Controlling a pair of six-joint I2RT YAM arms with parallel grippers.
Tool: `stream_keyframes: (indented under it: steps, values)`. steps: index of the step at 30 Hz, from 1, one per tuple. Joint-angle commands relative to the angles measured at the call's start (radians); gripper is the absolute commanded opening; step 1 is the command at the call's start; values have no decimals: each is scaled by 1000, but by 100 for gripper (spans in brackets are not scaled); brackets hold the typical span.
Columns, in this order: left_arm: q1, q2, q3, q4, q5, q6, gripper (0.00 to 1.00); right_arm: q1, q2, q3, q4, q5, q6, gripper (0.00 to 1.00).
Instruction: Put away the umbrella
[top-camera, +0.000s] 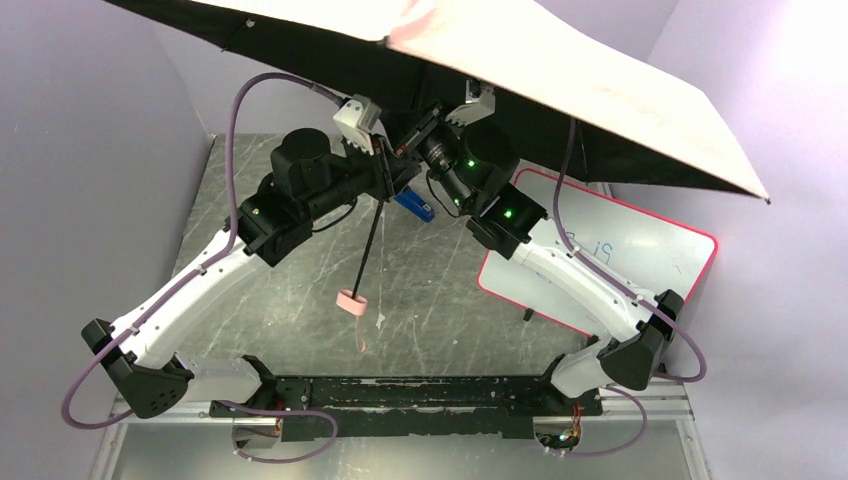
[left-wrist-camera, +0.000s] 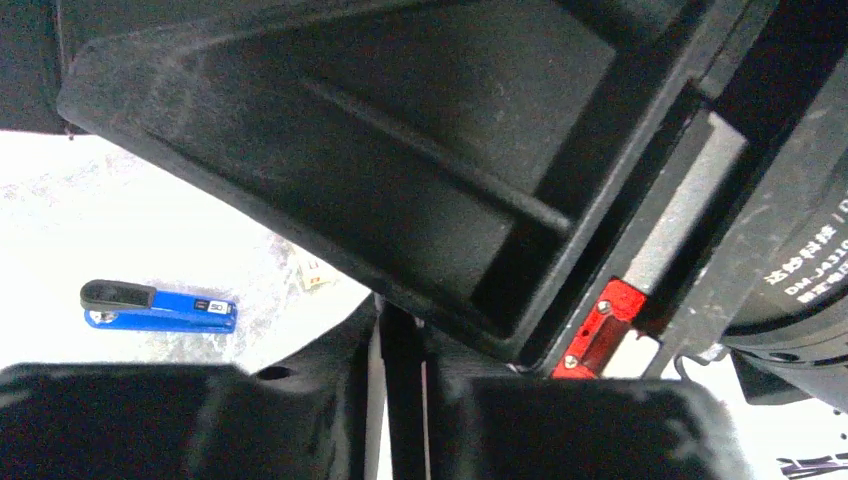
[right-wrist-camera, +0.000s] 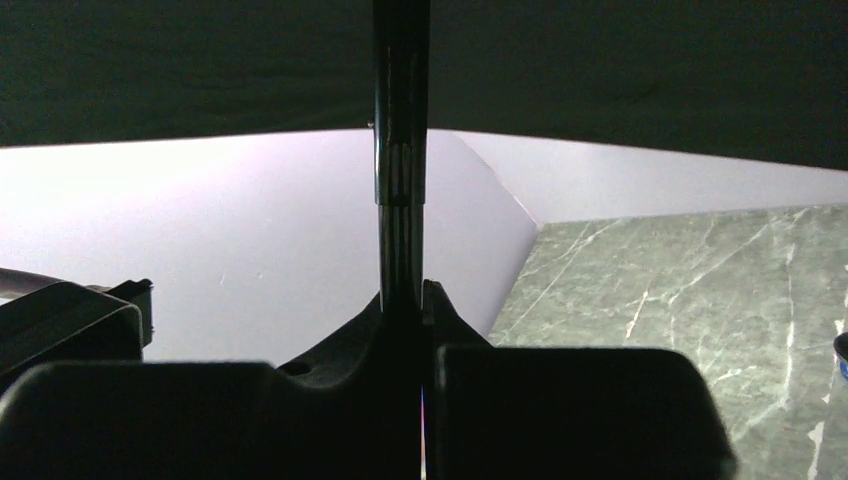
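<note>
Overhead, the umbrella (top-camera: 600, 90) stands open. Its pale pink canopy fills the upper part of the top view, with the black underside facing down over both arms. Its thin shaft (top-camera: 371, 240) slants down to the pink handle (top-camera: 352, 300) near centre frame. The right pincer (right-wrist-camera: 403, 320) is clenched on the shaft. The left pincer (left-wrist-camera: 400, 345) straddles the same shaft, though I cannot tell whether it presses it. A blue-and-black stapler (left-wrist-camera: 160, 308) lies on the surface (top-camera: 300, 310), at the left of the left wrist view.
</note>
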Motion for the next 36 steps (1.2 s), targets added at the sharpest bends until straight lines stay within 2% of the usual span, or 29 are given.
stream_keyframes:
  steps: [1,4,6,8,18,20,24,27,31,36]
  values:
    - [-4,-16,11,-10,-41,7,15,16,-40,33,51,31,-27,0]
    - [-5,-40,-10,6,-35,5,5,16,-49,23,51,31,-38,0]
    - [-5,-58,-29,25,-25,-7,5,16,-54,17,50,19,-51,1]
    - [-4,-74,-48,45,-24,-31,5,15,-58,15,49,-11,-65,7]
    - [-3,-140,-83,102,-16,-110,5,8,-139,-49,26,-63,-118,53]
    - [-4,-158,-95,121,-6,-120,5,1,-151,-61,23,-66,-114,59]
    - [-4,-194,-135,186,53,-124,5,-45,-155,-69,15,-105,-64,62]
    - [-4,-216,-162,231,99,-126,5,-115,-144,-81,49,-246,9,62]
    - [-5,-226,-180,259,144,-129,5,-183,-132,-123,153,-415,97,64]
    - [-4,-219,-193,273,183,-137,5,-213,-128,-176,286,-521,146,65]
